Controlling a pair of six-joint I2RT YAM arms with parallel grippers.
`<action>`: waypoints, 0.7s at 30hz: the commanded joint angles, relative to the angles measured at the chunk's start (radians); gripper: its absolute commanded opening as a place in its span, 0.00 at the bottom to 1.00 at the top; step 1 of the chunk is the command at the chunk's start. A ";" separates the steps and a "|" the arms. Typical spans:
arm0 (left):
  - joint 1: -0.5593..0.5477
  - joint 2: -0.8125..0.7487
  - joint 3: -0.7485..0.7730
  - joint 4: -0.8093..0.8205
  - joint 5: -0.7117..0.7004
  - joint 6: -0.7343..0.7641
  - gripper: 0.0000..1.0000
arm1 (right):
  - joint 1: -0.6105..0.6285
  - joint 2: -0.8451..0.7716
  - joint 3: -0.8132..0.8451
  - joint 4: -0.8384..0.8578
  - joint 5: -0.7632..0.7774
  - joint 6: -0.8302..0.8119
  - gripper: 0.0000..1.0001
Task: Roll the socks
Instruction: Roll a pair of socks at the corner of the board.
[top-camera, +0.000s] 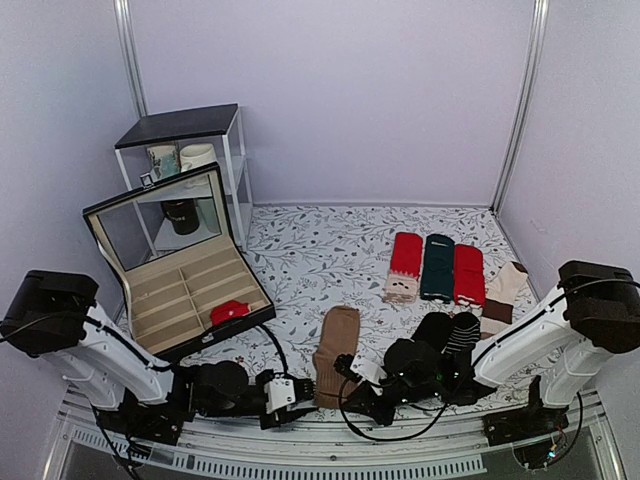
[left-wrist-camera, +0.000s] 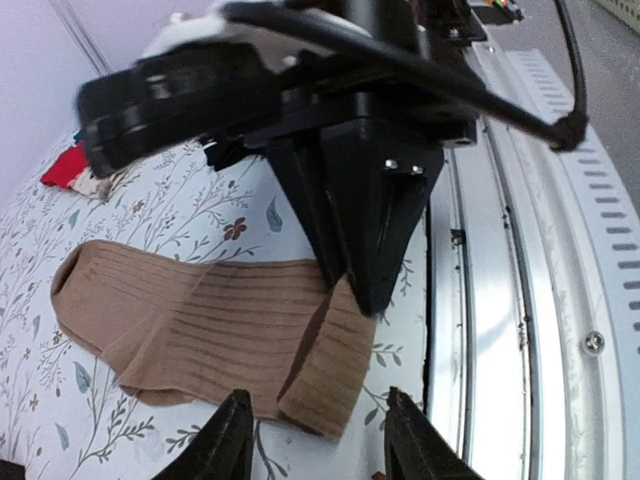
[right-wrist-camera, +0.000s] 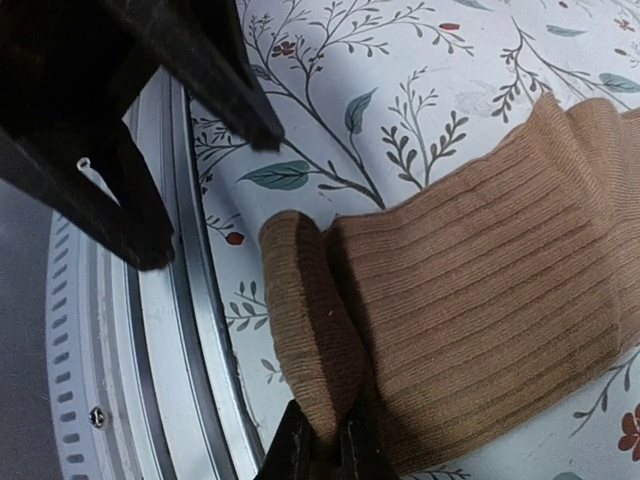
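Observation:
The brown socks (top-camera: 336, 350) lie flat on the flowered cloth, close to the near edge. Their near end (left-wrist-camera: 325, 375) is folded up into a short flap. My right gripper (right-wrist-camera: 328, 447) is shut on that folded cuff (right-wrist-camera: 310, 330), and in the left wrist view it is the black wedge (left-wrist-camera: 365, 220) pressing on the flap. My left gripper (left-wrist-camera: 318, 428) stands open; its fingertips (left-wrist-camera: 232, 432) straddle the folded end without touching it. In the top view the left gripper (top-camera: 300, 392) and the right gripper (top-camera: 345, 375) meet at the socks' near end.
An open black compartment box (top-camera: 150, 300) holds a red bundle (top-camera: 229, 311) at the left. Red and dark green flat socks (top-camera: 437, 268) lie at the back right, with dark and striped socks (top-camera: 447, 330) nearer. A metal rail (left-wrist-camera: 520, 300) runs along the near edge, and a white shelf (top-camera: 190, 150) stands behind.

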 joint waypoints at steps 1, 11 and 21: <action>-0.024 0.089 0.046 0.046 -0.025 0.088 0.45 | -0.002 0.083 0.001 -0.176 -0.132 0.073 0.04; -0.024 0.202 0.091 0.107 -0.072 0.153 0.47 | -0.005 0.090 -0.006 -0.199 -0.144 0.072 0.04; -0.045 0.211 0.075 0.080 -0.039 0.104 0.44 | -0.032 0.108 -0.005 -0.199 -0.175 0.065 0.04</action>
